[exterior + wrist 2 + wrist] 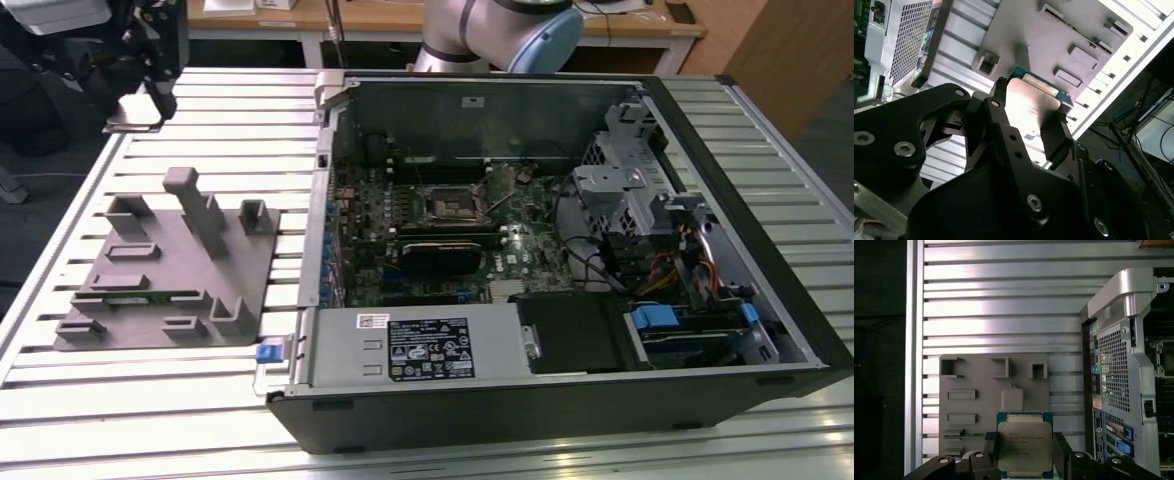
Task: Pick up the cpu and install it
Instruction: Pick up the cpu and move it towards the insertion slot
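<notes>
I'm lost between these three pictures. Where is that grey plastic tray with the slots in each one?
Exterior view: the grey tray lies flat at the exterior view's left of the open computer case.
First wrist view: the tray is behind the chip clamped in the gripper.
Second wrist view: the tray lies beyond the same chip.
Shared landmark: the computer case, beside the tray in all three.

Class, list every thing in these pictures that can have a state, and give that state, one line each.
end effector, shut on the cpu.
cpu, gripped at two opposite edges, metal top showing, not installed.
computer case, lying on its side, side panel off.
socket frame, apparently holding no chip.
memory stick, lying in the grey holder.
</notes>
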You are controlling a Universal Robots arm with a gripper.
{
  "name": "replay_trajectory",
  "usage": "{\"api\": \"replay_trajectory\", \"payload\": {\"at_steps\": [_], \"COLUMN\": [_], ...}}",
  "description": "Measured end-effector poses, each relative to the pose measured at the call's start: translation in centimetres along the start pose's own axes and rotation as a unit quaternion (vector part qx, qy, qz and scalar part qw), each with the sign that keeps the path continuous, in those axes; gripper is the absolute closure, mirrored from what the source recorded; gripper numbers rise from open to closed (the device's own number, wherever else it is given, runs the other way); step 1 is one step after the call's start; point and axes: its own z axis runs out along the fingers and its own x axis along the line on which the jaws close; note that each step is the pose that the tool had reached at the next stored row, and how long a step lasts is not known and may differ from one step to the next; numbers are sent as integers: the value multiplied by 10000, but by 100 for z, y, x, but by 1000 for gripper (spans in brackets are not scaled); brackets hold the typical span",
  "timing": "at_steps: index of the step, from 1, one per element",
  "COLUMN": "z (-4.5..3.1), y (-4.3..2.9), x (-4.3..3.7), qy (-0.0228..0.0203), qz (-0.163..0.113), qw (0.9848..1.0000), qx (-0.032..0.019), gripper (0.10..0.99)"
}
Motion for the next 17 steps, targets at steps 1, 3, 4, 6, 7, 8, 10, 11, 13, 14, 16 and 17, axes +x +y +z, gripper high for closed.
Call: {"api": "replay_trajectory", "payload": {"at_steps": [1, 3, 4, 6, 7, 8, 10, 11, 13, 14, 16, 17], "z": [-1, -1, -1, -1, -1, -1, -2, -1, -2, -1, -1, -1], "y": [1, 2, 2, 4, 5, 5, 7, 8, 10, 11, 13, 14], "x": [-14, -42, -58, -94, -116, -138, -187, -210, -257, -283, -333, -360], "qy": [0, 0, 0, 1, 0, 0, 1, 0, 0, 0, 0, 0], "qz": [0, 0, 1, 1, 1, 0, 0, 0, 0, 0, 1, 1], "qw": [10000, 10000, 10000, 10000, 10000, 10000, 10000, 10000, 10000, 10000, 10000, 10000], "qx": [0, 0, 0, 0, 0, 0, 0, 0, 0, 0, 0, 0], "gripper": [561, 561, 561, 561, 561, 561, 561, 561, 561, 561, 561, 561]}}
